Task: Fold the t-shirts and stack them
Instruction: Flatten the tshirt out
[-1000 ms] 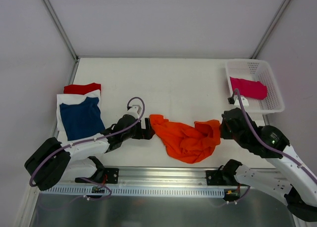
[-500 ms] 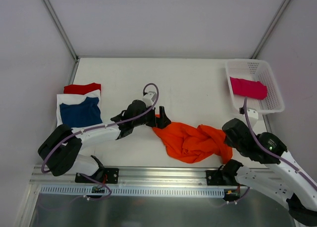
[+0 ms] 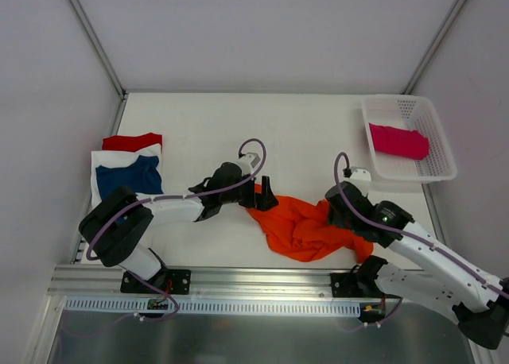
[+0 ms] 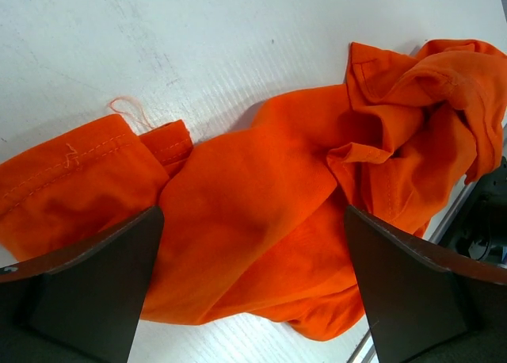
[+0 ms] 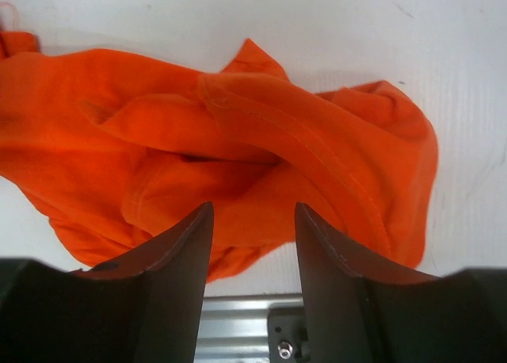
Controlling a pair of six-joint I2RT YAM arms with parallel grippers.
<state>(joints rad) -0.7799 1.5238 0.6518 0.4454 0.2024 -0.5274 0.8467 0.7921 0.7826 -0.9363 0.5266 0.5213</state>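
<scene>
With your left gripper [image 4: 252,214] wide open and right gripper [image 5: 253,208] narrower above the crumpled orange shirt [image 3: 306,225], you're at flattening; next, pinch opposite hems.

Over the last second my left claw [image 3: 266,197] has reached farther out and to its right. The orange shirt [image 3: 298,227] did not go with it: the claw is wide open, and the cloth still lies in a twisted bunch. My right claw [image 3: 334,213] was higher up near the shirt's far end half a second ago. It has since swung in toward the left claw and now sits over that end.
</scene>
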